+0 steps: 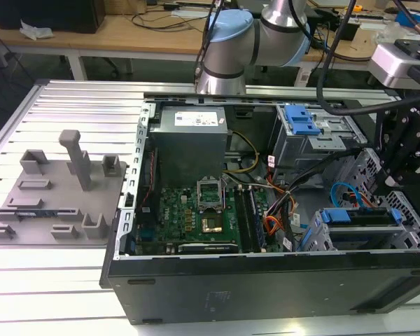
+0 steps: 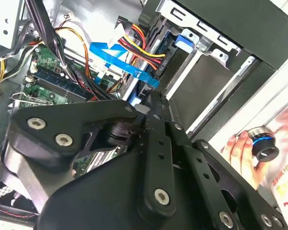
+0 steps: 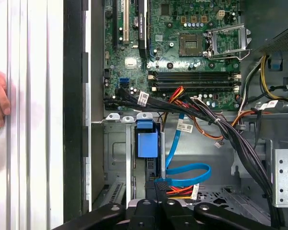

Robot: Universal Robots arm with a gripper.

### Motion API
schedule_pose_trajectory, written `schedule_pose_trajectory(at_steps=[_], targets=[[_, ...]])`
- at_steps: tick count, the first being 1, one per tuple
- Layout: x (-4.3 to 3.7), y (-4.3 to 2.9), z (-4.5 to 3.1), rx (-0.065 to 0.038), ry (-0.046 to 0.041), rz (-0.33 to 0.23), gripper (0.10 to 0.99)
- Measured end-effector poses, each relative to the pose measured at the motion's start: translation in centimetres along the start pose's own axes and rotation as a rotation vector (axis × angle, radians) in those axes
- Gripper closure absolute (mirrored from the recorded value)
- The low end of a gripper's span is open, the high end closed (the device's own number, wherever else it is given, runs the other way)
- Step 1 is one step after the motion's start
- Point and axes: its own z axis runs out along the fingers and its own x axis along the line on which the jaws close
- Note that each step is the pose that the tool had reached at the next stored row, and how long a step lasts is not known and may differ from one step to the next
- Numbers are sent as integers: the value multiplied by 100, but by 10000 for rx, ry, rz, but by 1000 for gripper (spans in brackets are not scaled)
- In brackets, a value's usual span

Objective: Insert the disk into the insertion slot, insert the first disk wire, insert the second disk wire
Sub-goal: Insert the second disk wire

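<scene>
While the end effector hangs at the exterior view's right, finger state unclear, the disk sits in the slot, lower right; blue cable nearby.

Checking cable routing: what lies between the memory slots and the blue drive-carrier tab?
In the first wrist view, a black cable bundle crosses between the memory slots and the blue tab.

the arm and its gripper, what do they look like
In the exterior view the arm is silver-grey metal tubing with a rounded joint capped in pale blue, and black cables hang beside it. The gripper in the second wrist view is matte black, built from flat linkage bars with rounded ends, pinned by silver screws and dotted with small round holes.
</scene>
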Motion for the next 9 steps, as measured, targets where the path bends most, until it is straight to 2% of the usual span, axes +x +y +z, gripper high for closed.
schedule_pose_trajectory(at_steps=[9], targets=[[0, 0, 0, 0, 3, 0, 980]])
